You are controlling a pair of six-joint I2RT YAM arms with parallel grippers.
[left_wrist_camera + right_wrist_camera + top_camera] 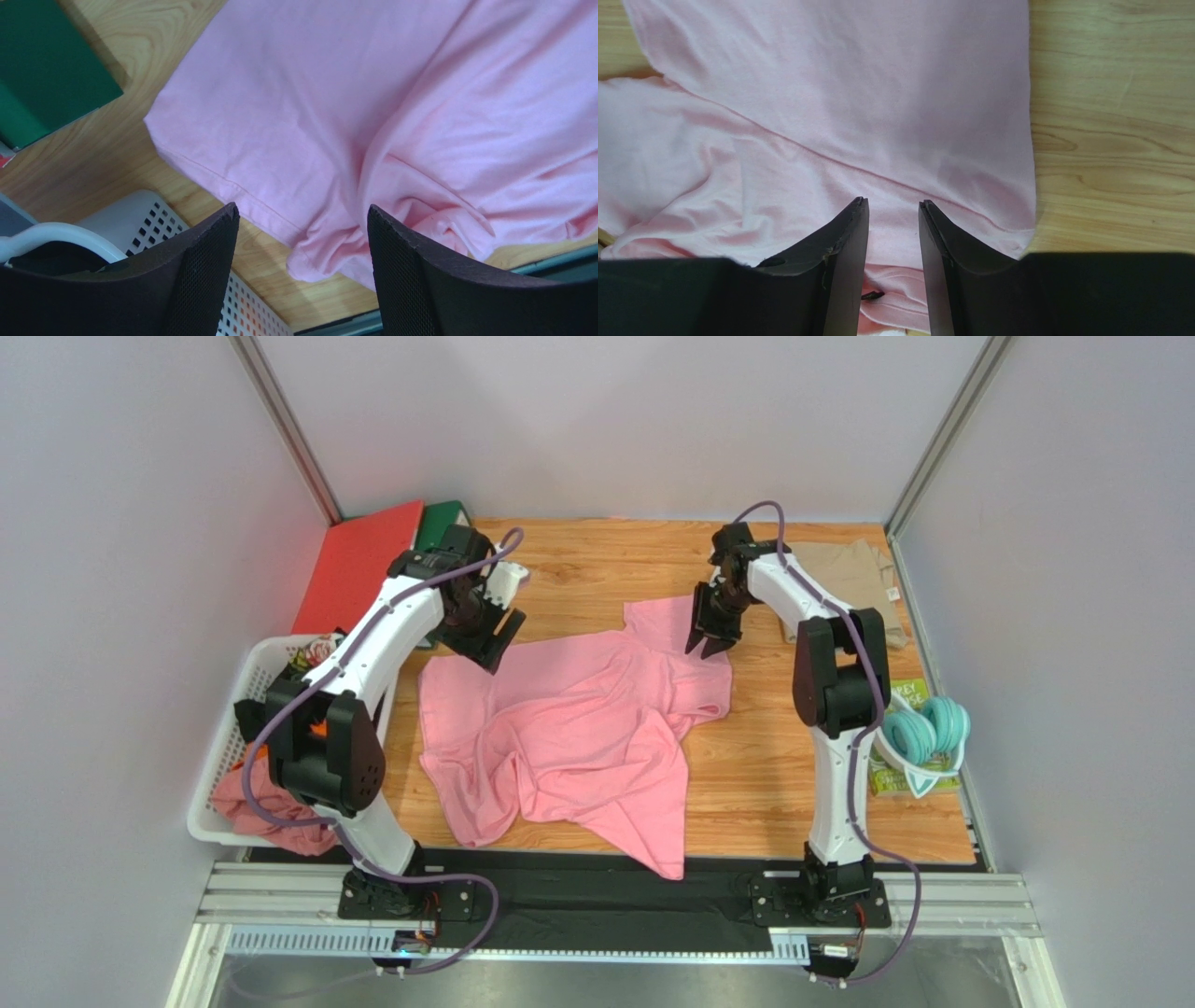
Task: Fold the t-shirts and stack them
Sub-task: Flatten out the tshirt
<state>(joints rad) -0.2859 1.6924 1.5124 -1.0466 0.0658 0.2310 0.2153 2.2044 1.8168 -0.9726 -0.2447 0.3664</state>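
Pink t-shirt [575, 728] cloth lies unfolded and rumpled across the middle of the wooden table [758, 784]. Long creases run through its body, and its nearest corner reaches the dark strip at the table's near edge. The khaki-beige t-shirt [842, 574] lies flat beyond the pink t-shirt's far right corner, well apart from it and partly hidden by the right arm. The left gripper [491, 637] hangs over the pink t-shirt's far left corner. Its jaws stand wide apart with nothing between them, and the left wrist view shows the shirt's hemmed edge and a bunched fold on the wood below. The right gripper [709, 637] is over the far right flap of the pink t-shirt. Its jaws are a little apart, leaving a narrow gap through which smooth pink cloth shows; whether the tips touch the cloth cannot be told. To the left of the pink t-shirt, a white perforated basket [232, 756] sits at the table's edge with a pinkish cloth [267, 812] inside. Beyond the shirt's far left corner lie a red board [358, 560] and a green book [446, 518]. To the right of the pink t-shirt, near the right arm, rest teal headphones [926, 728].
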